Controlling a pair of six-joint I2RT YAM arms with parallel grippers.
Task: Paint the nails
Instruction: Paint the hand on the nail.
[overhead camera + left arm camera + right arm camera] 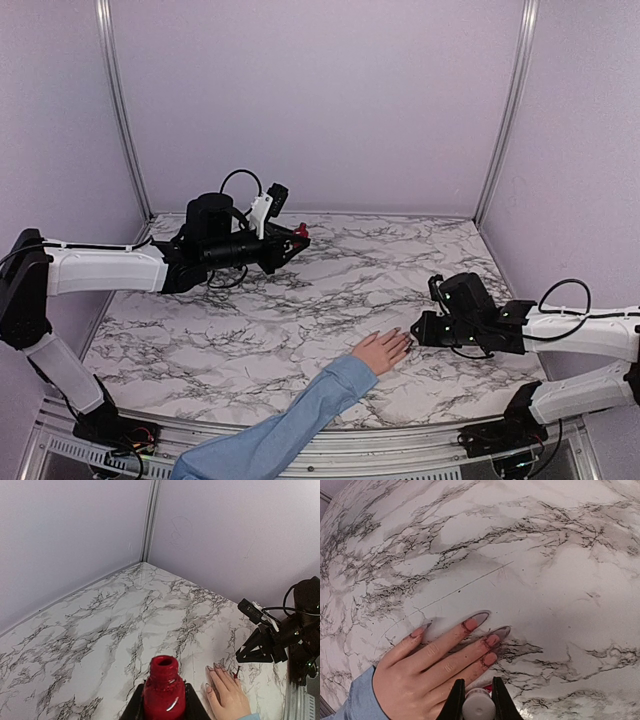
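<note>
A light-skinned hand (420, 667) with a light blue sleeve (290, 425) lies flat on the marble table (330, 290), fingers spread. Its nails (492, 640) are long, pinkish at the base and greyish at the tips, with dark red smears round the cuticles. My right gripper (478, 695) is shut on the white cap of the polish brush (478, 707), low over the little-finger side of the hand; the bristles are mostly hidden under the cap. My left gripper (164, 700) is shut on an open red nail-polish bottle (164, 687), held upright above the table's middle.
Lilac walls with metal corner posts (120, 110) close in the table on three sides. The right arm (280, 635) reaches in from the right edge. The sleeved forearm crosses the near table edge (400, 435).
</note>
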